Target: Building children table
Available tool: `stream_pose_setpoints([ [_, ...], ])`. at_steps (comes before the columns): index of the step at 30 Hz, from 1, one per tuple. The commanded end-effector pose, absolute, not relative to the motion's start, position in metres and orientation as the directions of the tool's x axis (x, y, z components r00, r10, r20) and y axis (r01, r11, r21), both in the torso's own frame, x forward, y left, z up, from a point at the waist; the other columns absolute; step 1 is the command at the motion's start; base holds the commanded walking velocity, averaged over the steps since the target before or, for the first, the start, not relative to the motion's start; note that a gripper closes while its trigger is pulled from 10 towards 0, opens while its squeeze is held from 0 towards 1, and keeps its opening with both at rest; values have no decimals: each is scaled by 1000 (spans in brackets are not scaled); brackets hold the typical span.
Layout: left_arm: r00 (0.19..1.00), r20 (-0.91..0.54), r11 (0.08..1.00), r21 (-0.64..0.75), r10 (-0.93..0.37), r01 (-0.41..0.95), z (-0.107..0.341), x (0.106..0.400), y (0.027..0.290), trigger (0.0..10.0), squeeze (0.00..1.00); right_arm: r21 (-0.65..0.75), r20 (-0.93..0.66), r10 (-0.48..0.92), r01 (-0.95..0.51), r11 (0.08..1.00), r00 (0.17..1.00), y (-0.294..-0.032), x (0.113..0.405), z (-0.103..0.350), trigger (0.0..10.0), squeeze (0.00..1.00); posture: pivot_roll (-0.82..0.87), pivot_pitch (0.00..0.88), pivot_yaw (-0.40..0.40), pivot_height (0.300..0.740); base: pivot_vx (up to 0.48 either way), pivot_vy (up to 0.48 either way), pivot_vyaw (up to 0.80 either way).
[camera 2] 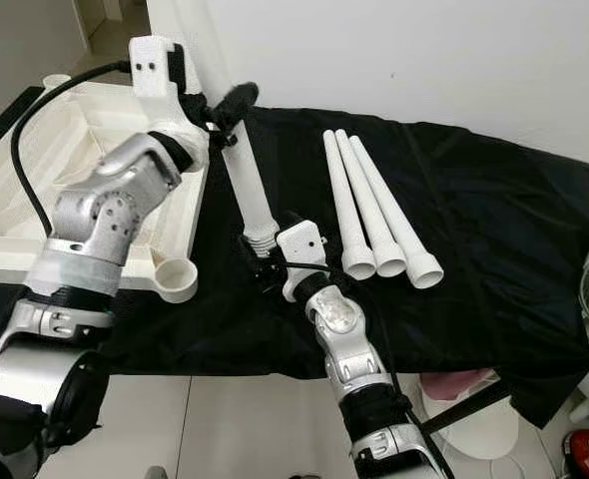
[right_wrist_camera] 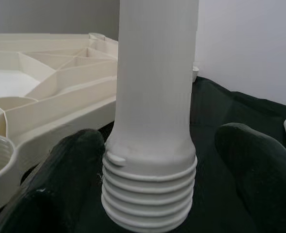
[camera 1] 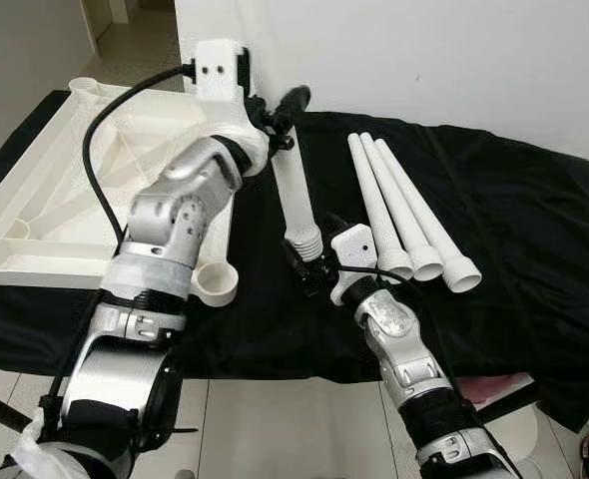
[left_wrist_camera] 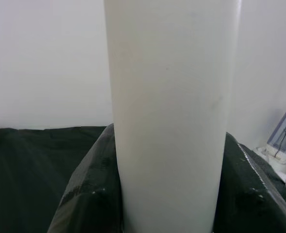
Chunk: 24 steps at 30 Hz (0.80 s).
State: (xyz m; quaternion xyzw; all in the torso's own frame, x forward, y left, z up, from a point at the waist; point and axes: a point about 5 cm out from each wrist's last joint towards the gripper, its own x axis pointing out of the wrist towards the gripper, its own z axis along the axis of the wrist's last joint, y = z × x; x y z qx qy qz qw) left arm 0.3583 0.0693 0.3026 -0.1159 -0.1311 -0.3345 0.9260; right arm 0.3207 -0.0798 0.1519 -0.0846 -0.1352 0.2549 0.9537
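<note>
Left eye view: black cloth point(camera 1: 514, 210) spread over a low surface against a white wall point(camera 1: 454, 50). On the cloth's left part lies a cream ribbed plastic tabletop point(camera 1: 45, 190), underside up, with a round threaded socket point(camera 1: 216, 283) at its near corner.

Three long white plastic table legs point(camera 1: 404, 210) lie side by side on the cloth's middle, touching one another, wider ends toward the robot.

A fourth white plastic leg with a threaded end point(camera 1: 296, 195) is held up between the tabletop and the three legs. Both grippers are on it. Left gripper point(camera 1: 287, 118) is partway along it; in the left wrist view its black fingers point(left_wrist_camera: 92, 189) sit tight against both sides of the tube, clamped on it. Right gripper point(camera 1: 309, 264) is at the near, threaded end point(right_wrist_camera: 148, 194). In the right wrist view one black finger point(right_wrist_camera: 68, 179) touches the thread's edge, while the other finger point(right_wrist_camera: 259, 170) stands apart from it, so the jaws are spread and not clamping.

Threaded end is just beside the socket, not in it.
</note>
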Motion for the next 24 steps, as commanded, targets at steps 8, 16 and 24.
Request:
stream_pose_setpoints([
  [8, 709, 365, 751, -40, -603, 659, 307, 345, 51, 10000, 0, -257, 190, 494, -442, 859, 849, -79, 329, 163, 10000, 0, 63, 14, -73, 740, 0, 0, 0],
  [16, 689, 361, 726, -47, -628, 686, 302, 336, 33, 10000, 0, -231, 199, 475, -430, 873, 857, -75, 336, 175, 10000, 0, 61, 23, -66, 740, 0, 0, 0],
  [24, 690, 364, 730, -41, -625, 683, 302, 334, 29, 10000, 0, -199, 172, 449, -416, 887, 877, -76, 344, 179, 10000, 0, 72, 32, -68, 740, 0, 0, 0],
])
